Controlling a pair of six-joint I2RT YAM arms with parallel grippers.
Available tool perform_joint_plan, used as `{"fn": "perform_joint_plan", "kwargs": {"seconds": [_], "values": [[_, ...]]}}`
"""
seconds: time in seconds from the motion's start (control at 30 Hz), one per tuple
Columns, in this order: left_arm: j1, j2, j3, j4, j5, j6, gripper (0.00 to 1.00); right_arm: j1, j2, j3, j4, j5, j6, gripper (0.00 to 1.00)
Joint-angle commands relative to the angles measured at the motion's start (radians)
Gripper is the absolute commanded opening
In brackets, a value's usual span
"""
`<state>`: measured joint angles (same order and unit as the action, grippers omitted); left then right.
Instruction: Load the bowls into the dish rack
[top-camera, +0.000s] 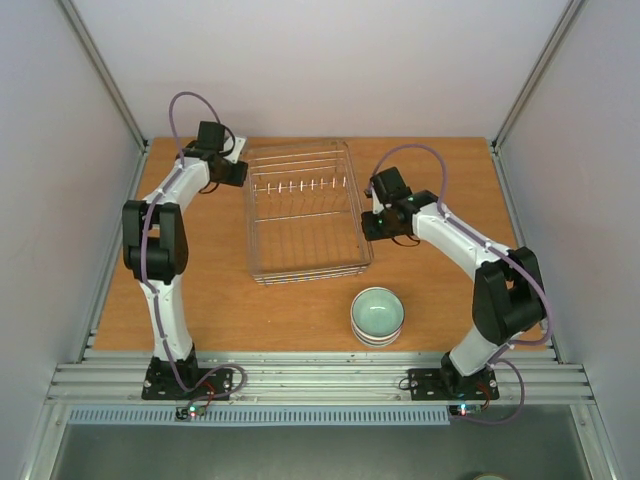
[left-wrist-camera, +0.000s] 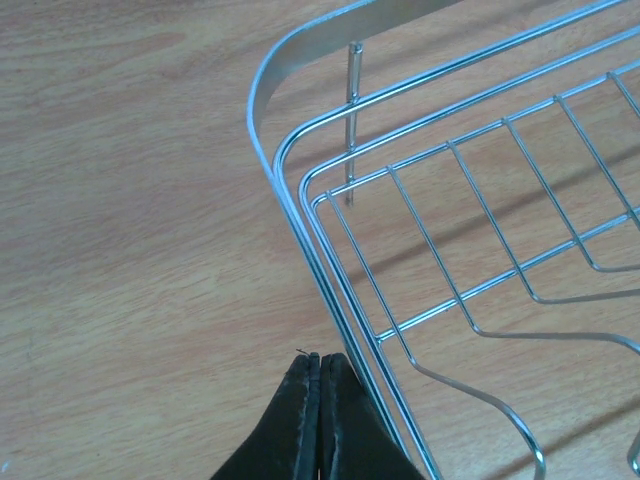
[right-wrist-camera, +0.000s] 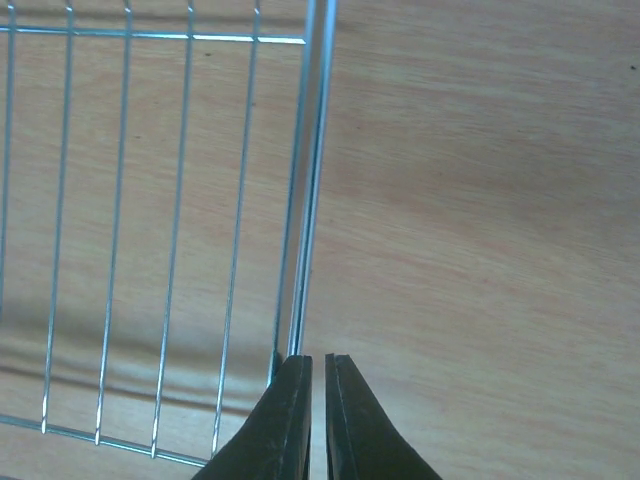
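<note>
Wooden table (top-camera: 220, 300) bears dish rack (top-camera: 310, 272); bowls (top-camera: 377, 315) stacked nearby.

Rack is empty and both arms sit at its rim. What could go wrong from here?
1. Both shut grippers, left gripper and right gripper, sit close beside the rim wire of the dish rack. Pulling away could snag or shove the light rack.
2. The bowls are nested in one stack near the front edge of the table. Lifting the top one may drag the next or tip the stack.
</note>
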<state>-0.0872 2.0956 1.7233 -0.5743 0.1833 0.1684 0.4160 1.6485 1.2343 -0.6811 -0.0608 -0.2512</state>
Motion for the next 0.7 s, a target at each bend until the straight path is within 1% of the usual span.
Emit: {"fn": "perform_joint_plan", "kwargs": {"seconds": [0.0, 0.07, 0.13, 0.2, 0.3, 0.33, 0.4, 0.43, 0.5, 0.6, 0.63, 0.67], "values": [[-0.010, 0.018, 0.047, 0.018, 0.012, -0.001, 0.00, 0.026, -0.047, 0.000, -0.009, 0.046, 0.023, 0.08], [-0.010, 0.007, 0.050, 0.015, 0.012, -0.004, 0.00, 0.026, -0.052, 0.012, -0.020, 0.091, 0.016, 0.09], [-0.010, -0.013, 0.045, 0.018, 0.013, -0.007, 0.00, 0.026, -0.054, 0.028, -0.038, 0.102, 0.009, 0.09], [-0.010, -0.041, 0.035, 0.023, 0.013, -0.007, 0.01, 0.026, -0.057, 0.042, -0.045, 0.076, 0.006, 0.09], [-0.009, -0.102, 0.004, 0.040, 0.012, -0.004, 0.00, 0.026, -0.072, 0.055, -0.037, -0.033, 0.013, 0.09], [-0.009, -0.127, -0.010, 0.045, 0.012, -0.001, 0.00, 0.027, -0.082, 0.059, -0.039, -0.041, 0.020, 0.09], [-0.009, -0.185, -0.045, 0.062, 0.018, 0.005, 0.00, 0.030, -0.102, 0.070, -0.056, 0.022, 0.033, 0.09], [-0.008, -0.220, -0.068, 0.076, 0.020, 0.007, 0.01, 0.033, -0.111, 0.080, -0.075, 0.104, 0.035, 0.10], [-0.007, -0.294, -0.127, 0.104, 0.033, 0.008, 0.00, 0.035, -0.135, 0.094, -0.120, 0.194, 0.041, 0.14], [-0.006, -0.403, -0.238, 0.137, 0.079, -0.005, 0.01, 0.035, -0.192, 0.089, -0.171, 0.245, 0.060, 0.22], [-0.006, -0.443, -0.268, 0.136, 0.101, -0.008, 0.01, 0.036, -0.216, 0.085, -0.187, 0.245, 0.069, 0.27], [-0.006, -0.474, -0.295, 0.128, 0.125, -0.009, 0.04, 0.039, -0.238, 0.079, -0.208, 0.245, 0.077, 0.34]]}}
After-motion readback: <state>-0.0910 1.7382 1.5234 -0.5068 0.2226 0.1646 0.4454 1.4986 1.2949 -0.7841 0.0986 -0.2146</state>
